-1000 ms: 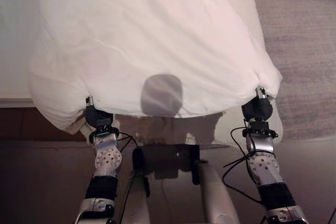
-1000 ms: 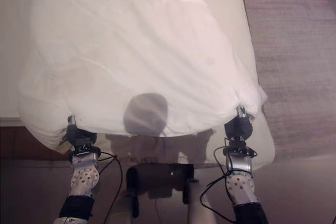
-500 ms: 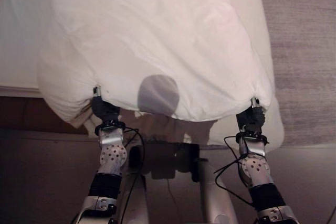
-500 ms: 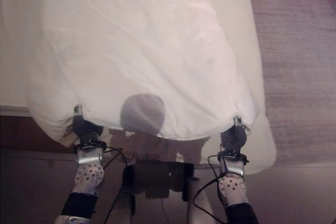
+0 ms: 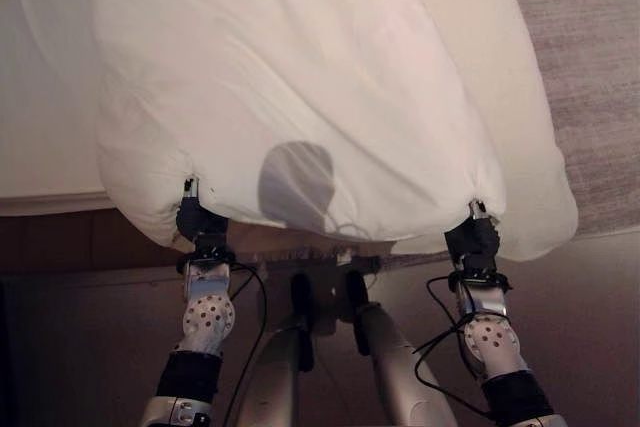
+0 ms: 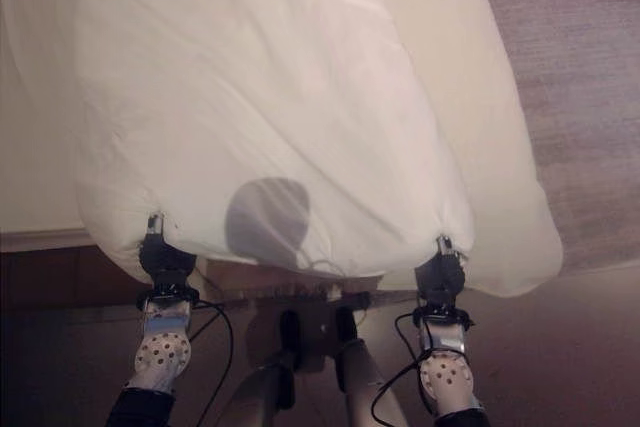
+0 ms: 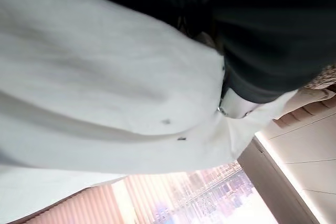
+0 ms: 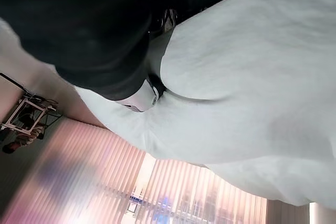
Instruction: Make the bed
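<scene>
Duvet held up over the bed's foot end

Your left hand (image 5: 197, 219) and right hand (image 5: 472, 237) each pinch a near corner of the duvet (image 5: 290, 97); it runs lengthwise away from you over the bed (image 5: 40, 127).

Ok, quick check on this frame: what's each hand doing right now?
Left hand: closed, pinching the white duvet's near left corner.
Right hand: same at the other corner, closed.
</scene>
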Robot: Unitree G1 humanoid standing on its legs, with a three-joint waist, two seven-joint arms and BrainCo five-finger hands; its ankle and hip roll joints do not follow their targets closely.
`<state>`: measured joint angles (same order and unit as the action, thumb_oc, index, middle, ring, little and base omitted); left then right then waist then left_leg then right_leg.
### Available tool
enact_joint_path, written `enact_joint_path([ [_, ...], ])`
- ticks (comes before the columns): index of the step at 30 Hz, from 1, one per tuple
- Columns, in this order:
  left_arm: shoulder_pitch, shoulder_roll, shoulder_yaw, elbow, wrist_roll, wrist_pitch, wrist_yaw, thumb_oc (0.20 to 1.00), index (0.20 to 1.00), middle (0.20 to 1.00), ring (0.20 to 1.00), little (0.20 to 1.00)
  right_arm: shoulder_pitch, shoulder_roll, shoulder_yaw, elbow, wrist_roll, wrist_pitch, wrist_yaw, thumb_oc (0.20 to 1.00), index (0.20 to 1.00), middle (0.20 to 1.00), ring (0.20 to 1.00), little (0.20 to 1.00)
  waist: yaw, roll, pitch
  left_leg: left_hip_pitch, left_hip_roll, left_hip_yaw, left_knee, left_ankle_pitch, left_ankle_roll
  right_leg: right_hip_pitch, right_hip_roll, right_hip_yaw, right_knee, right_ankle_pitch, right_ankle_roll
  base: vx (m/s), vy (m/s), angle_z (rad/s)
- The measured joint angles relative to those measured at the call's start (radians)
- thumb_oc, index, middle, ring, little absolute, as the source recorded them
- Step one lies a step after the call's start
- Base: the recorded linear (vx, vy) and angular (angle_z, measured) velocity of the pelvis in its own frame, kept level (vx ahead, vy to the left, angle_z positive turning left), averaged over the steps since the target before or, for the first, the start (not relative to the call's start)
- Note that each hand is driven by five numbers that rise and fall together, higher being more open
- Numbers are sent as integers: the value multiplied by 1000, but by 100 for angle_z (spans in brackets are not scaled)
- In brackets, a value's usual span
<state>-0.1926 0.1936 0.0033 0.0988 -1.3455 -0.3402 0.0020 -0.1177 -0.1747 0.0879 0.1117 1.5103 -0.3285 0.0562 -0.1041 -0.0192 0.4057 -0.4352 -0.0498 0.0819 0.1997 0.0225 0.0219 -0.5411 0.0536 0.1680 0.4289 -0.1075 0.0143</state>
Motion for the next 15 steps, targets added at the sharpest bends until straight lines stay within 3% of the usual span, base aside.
enact_joint_path([
  [3,1,-2,-2,-3,0,-1,8,200,200,200,200,200,-3,-3,0,5,-8,0,-4,200,200,200,200,200,8,2,0,3,4,-4,-13,9,-12,1,5,-11,0,2,-4,-75,-214,7],
  [5,-27,-17,-29,3,-1,2,19,200,200,200,200,200,9,-8,-17,20,-8,-4,-26,200,200,200,200,200,-21,5,2,-37,-11,1,49,53,-80,16,-34,-65,19,-9,-29,-118,-170,98],
  [8,-21,-20,-58,-1,-1,2,19,200,200,200,200,200,6,-3,-31,31,-9,-13,-39,200,200,200,200,200,6,1,-3,-24,-4,1,41,49,-109,9,-27,-74,58,-48,-55,-49,-121,40],
  [10,-20,-17,-54,-1,-1,1,19,200,200,200,200,200,-6,-3,-32,38,-9,-14,-42,200,200,200,200,200,14,5,-3,-18,10,-1,11,25,-109,-8,-14,-79,77,-45,-66,-34,-44,-1],
  [11,-21,-22,-49,-1,-2,2,19,200,200,200,200,200,-18,-3,-33,53,-8,-18,-47,200,200,200,200,200,12,5,-3,-17,22,4,-21,30,-81,-19,-13,-96,81,-38,-79,-27,52,20],
  [13,-19,-24,-50,-1,-1,5,20,200,200,200,200,200,-20,-7,-34,56,-9,-20,-49,200,200,200,200,200,12,4,-3,-15,41,14,-27,16,-100,-19,-23,-97,65,-24,-110,-14,101,16],
  [15,-25,-24,-49,-1,-1,6,21,200,200,200,200,200,-23,-10,-35,52,-9,-23,-49,200,200,200,200,200,10,2,-3,-14,74,-80,-11,12,-107,-17,-34,-95,51,-5,-113,-15,159,5],
])
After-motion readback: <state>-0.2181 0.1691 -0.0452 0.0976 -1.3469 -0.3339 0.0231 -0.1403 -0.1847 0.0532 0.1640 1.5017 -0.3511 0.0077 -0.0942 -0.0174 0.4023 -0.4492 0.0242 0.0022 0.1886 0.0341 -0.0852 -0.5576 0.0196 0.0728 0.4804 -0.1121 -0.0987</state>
